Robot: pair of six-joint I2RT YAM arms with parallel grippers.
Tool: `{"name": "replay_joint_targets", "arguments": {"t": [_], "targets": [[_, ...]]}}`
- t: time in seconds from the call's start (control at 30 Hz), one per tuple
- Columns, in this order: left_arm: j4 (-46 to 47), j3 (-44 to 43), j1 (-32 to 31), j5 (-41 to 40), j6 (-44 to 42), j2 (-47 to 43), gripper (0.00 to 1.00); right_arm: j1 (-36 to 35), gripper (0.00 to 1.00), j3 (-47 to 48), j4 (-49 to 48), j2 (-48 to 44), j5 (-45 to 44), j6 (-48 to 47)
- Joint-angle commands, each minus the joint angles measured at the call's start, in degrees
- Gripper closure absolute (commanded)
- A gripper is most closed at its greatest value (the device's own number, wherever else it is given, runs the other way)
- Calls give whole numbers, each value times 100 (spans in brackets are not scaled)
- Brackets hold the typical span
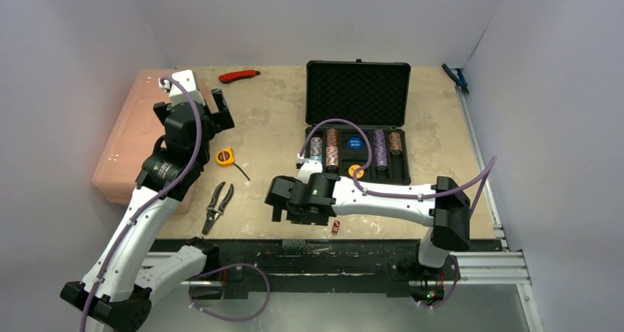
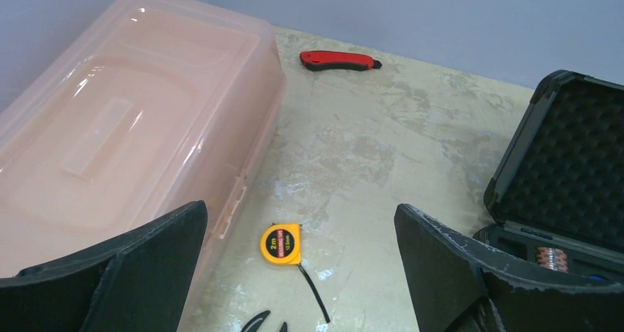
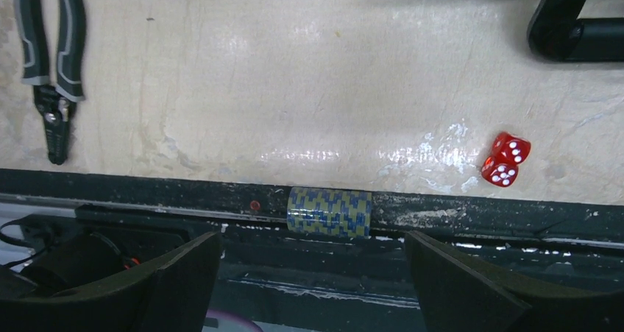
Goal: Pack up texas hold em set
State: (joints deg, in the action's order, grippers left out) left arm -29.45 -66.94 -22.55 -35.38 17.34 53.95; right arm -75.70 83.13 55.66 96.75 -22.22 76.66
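In the briefcase [image 1: 357,93] sit chip stacks [image 1: 332,148]; dice [image 3: 505,159] lie before it, a loose stack [image 3: 329,212] before-left; tape measure [image 2: 281,244], pliers [image 1: 217,205], box [image 2: 125,126] left of it

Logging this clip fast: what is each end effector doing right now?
Left end effector: open, holding nothing.
Right end effector: open, empty; the chip stack lies ahead of it, not gripped.
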Motion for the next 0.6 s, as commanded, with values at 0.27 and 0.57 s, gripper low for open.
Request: {"name": "replay_joint_targets", "arguments": {"t": [0.27, 0.57], "targets": [[309, 58, 31, -321, -133, -132, 0, -125, 1, -84, -310, 710, 398, 483], [310, 57, 31, -304, -161, -121, 1, -196, 1, -222, -345, 1047, 688, 616]]}}
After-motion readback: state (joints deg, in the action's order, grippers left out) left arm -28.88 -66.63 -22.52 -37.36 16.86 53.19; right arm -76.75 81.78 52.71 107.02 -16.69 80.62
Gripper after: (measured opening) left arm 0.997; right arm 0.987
